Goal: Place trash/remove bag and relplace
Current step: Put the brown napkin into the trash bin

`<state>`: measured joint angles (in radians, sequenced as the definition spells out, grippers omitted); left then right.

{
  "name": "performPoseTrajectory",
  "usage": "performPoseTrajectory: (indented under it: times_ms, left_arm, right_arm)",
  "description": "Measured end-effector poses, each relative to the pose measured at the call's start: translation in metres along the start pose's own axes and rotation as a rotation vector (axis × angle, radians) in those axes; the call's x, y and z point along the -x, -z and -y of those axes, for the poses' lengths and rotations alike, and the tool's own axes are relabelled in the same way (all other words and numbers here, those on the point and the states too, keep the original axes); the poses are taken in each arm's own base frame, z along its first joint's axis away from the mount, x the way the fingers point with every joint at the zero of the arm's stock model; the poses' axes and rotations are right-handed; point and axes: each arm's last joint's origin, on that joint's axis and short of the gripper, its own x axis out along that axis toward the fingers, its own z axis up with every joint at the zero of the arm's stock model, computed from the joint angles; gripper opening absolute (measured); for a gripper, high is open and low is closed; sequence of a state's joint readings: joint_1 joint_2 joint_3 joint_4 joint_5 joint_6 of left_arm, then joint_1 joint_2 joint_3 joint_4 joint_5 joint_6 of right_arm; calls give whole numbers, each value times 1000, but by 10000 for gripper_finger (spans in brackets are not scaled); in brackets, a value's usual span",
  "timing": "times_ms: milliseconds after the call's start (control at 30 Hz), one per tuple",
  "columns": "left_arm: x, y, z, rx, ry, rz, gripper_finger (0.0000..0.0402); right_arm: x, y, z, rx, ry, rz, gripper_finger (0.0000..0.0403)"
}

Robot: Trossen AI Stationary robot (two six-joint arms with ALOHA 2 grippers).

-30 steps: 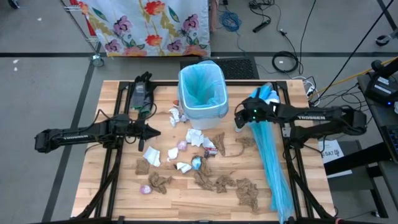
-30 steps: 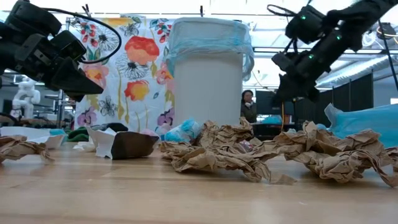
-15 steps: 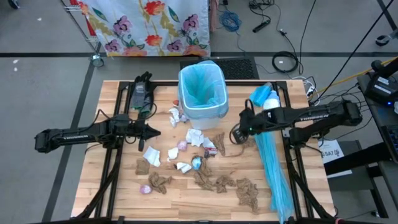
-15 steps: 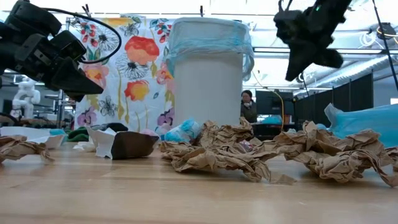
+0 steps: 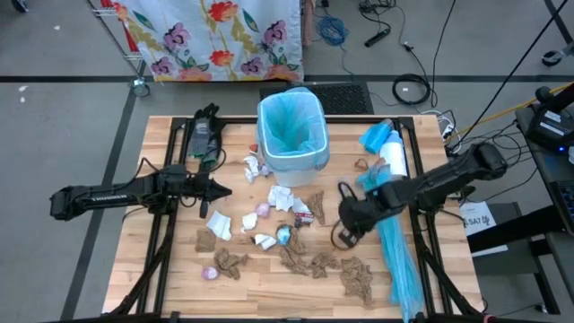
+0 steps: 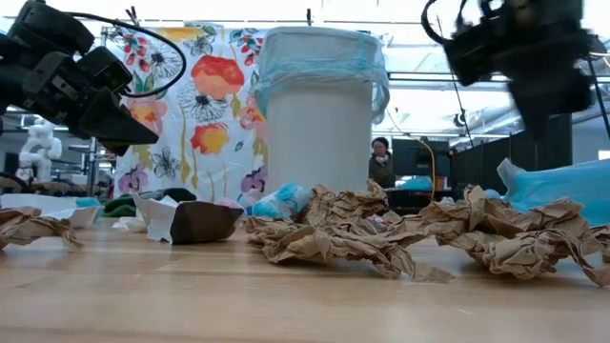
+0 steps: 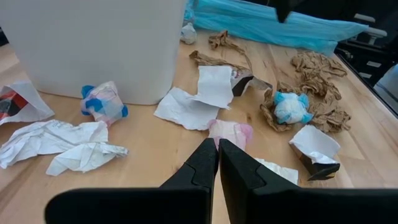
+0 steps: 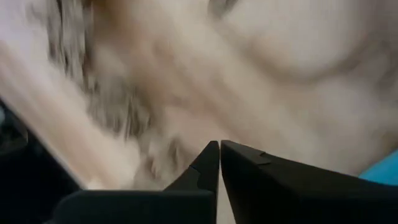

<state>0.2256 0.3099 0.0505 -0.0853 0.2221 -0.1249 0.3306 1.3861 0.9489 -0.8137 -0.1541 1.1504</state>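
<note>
The trash lies scattered on the wooden table: crumpled brown paper [image 5: 316,263], white tissue [image 5: 282,197] and a pink bit [image 7: 230,132]. A white bin [image 5: 291,135] lined with a light-blue bag stands upright at the far middle. My left gripper [image 5: 224,190] is shut and empty, left of the scraps; in its wrist view [image 7: 217,152] it points at the pink bit. My right gripper [image 5: 343,235] is shut and empty above the brown scraps, right of the middle. It also shows shut in its wrist view [image 8: 219,149].
Long light-blue plastic sheets [image 5: 395,238] lie along the table's right side, with a roll [image 5: 381,142] at their far end. A pair of dark gloves lies at the far left. A flowered cloth [image 5: 215,36] hangs beyond the far edge. A person [image 6: 380,160] shows far behind.
My right gripper has gone from beside the bin toward the table's near edge, over the brown scraps, moving fast enough to blur its wrist view. It has stayed shut. My left gripper and the trash have kept still.
</note>
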Motion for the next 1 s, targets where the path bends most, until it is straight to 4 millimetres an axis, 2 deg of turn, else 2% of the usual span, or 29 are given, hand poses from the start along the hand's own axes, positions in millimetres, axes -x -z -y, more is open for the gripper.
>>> performPoseTrajectory:
  times_ms: [233, 433, 600, 767, 1000]
  left_arm:
    - [0, 0, 0, 0, 0, 0, 22]
    - [0, 0, 0, 1, 1, -1, 22]
    - [0, 0, 0, 3, 6, 0, 22]
    - [0, 0, 0, 3, 6, 0, 22]
    - [0, 0, 0, 18, 6, 0, 22]
  right_arm:
    - [-12, 32, -15, -16, -7, -75, 90]
    - [-28, 46, -30, 42, -38, -27, 159]
    - [-44, 54, -35, 79, -17, -30, 199]
    - [-60, 62, -38, 121, 17, -50, 221]
    - [-91, 65, -39, 137, 81, -68, 216]
